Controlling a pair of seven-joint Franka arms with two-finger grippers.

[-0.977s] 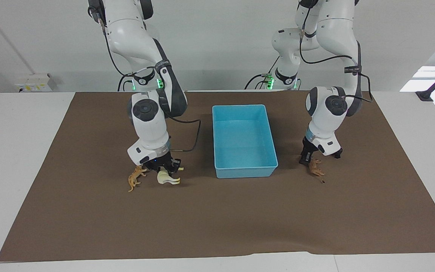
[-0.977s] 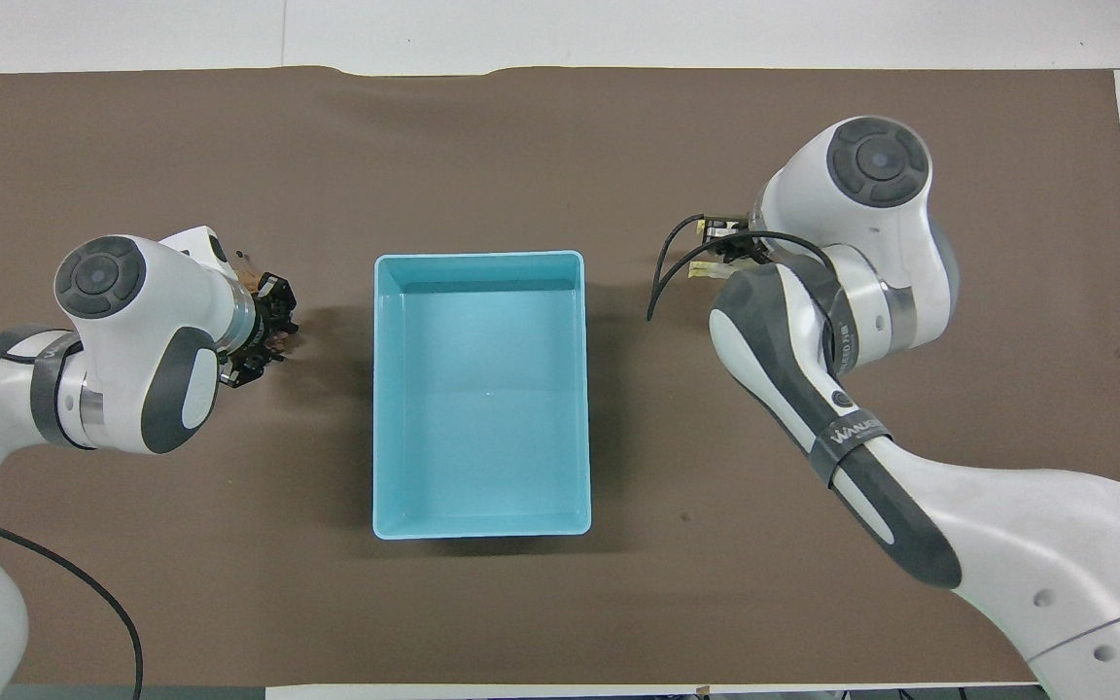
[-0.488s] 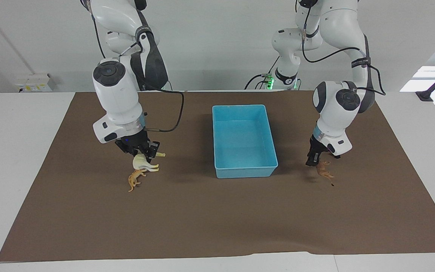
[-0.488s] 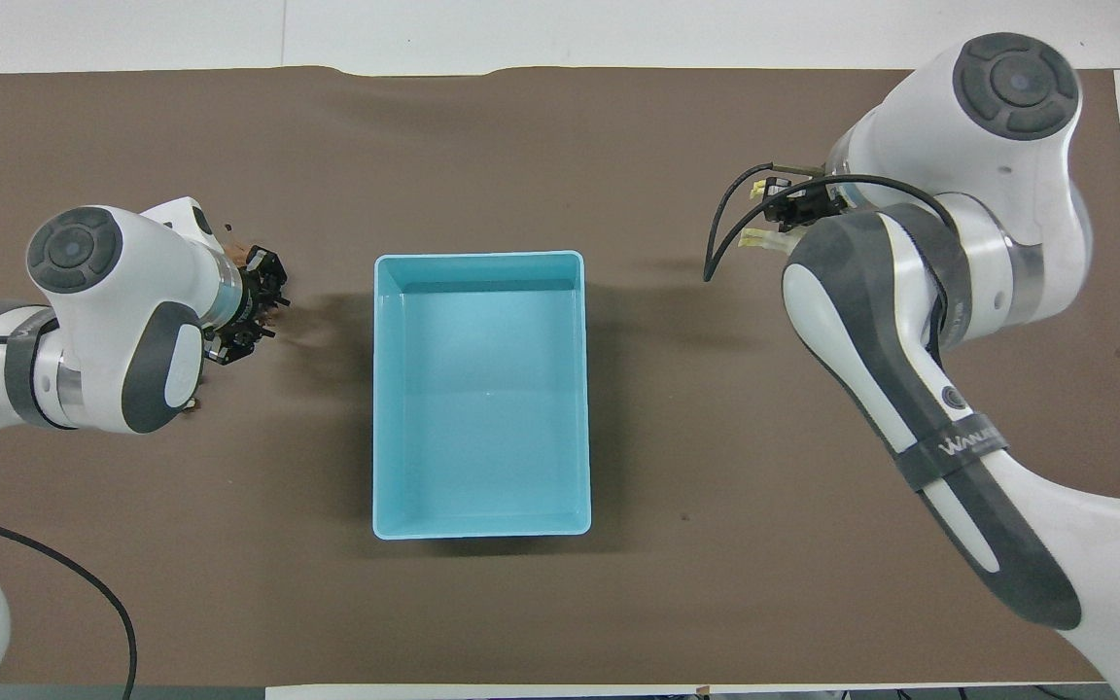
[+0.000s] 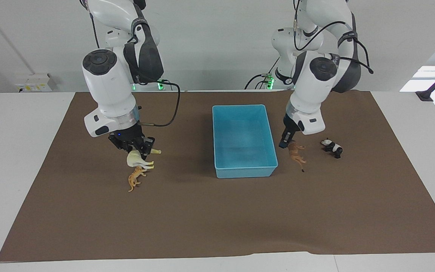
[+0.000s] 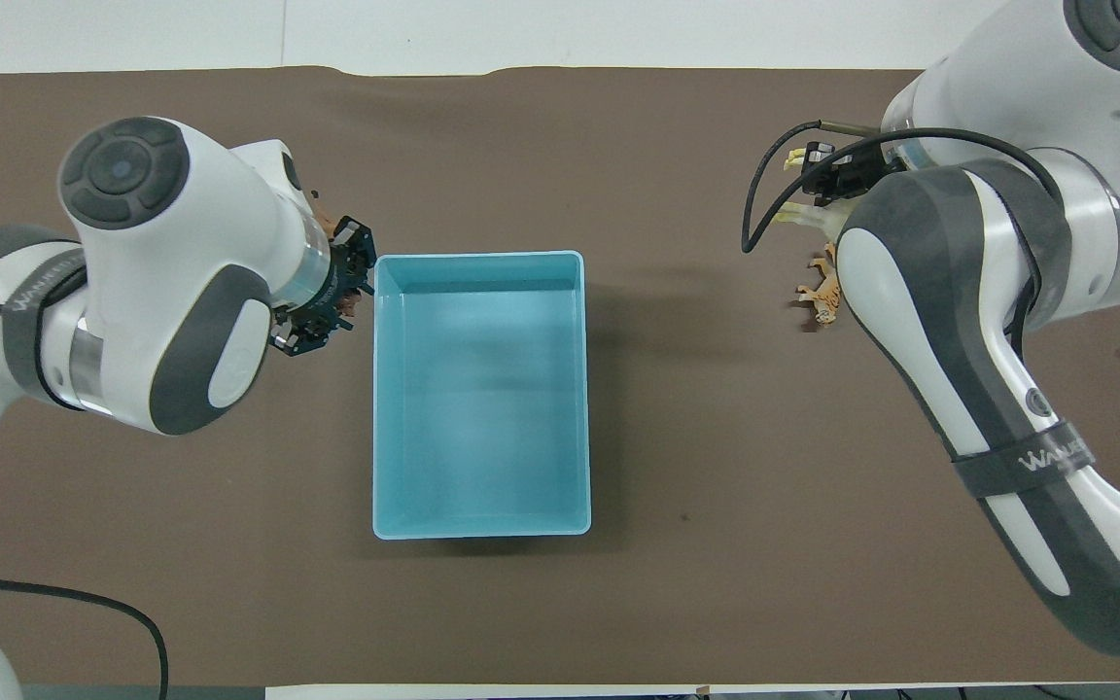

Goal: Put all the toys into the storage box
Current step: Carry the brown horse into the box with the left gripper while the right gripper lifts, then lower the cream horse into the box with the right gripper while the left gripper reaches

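Both toys were mid-carry: the right gripper (image 5: pixel 139 150) fingers held the horse (image 5: pixel 137 160) at centre-left, the left gripper (image 5: pixel 287 142) fingers gripped the lion (image 5: pixel 296 152) beside the storage box (image 5: pixel 246 172), needing release over it next.

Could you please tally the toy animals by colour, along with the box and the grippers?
Cream-white horse, held up by the right gripper: 1
Orange tiger, on the mat: 1
Brown lion, held up by the left gripper beside the box: 1
Black-and-white panda, on the mat: 1
Light-blue storage box, nothing in it: 1
Grippers: 2
Total: 7
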